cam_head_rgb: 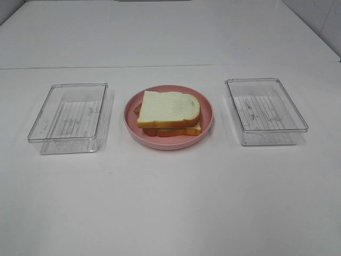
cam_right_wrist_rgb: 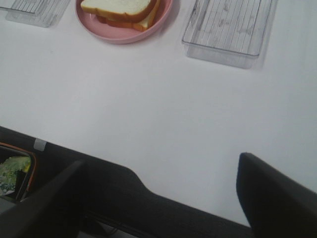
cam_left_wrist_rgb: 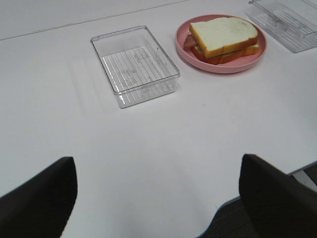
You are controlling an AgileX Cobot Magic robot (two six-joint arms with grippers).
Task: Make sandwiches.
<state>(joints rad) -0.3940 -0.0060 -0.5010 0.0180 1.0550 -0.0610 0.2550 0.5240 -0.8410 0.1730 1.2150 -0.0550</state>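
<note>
A stacked sandwich [cam_head_rgb: 169, 109] lies on the round pink plate [cam_head_rgb: 168, 145] at the table's middle. It has a white bread slice with orange-brown crust on top and a second slice underneath. A reddish-brown bacon strip [cam_left_wrist_rgb: 190, 42] and a thin line of green peek out between them. The left wrist view shows the sandwich [cam_left_wrist_rgb: 225, 34] far from my left gripper [cam_left_wrist_rgb: 158, 208], whose dark fingers stand wide apart and empty near the table's front. My right gripper [cam_right_wrist_rgb: 161, 208] is likewise open and empty, over the table's front edge, with the sandwich [cam_right_wrist_rgb: 121, 7] far off. Neither gripper shows in the exterior view.
One clear plastic tray [cam_head_rgb: 63, 140] stands left of the plate and another clear tray [cam_head_rgb: 272, 131] stands right of it; both hold nothing. Below the table's front edge, the right wrist view shows a dark bin [cam_right_wrist_rgb: 12, 171] with green and yellow bits inside.
</note>
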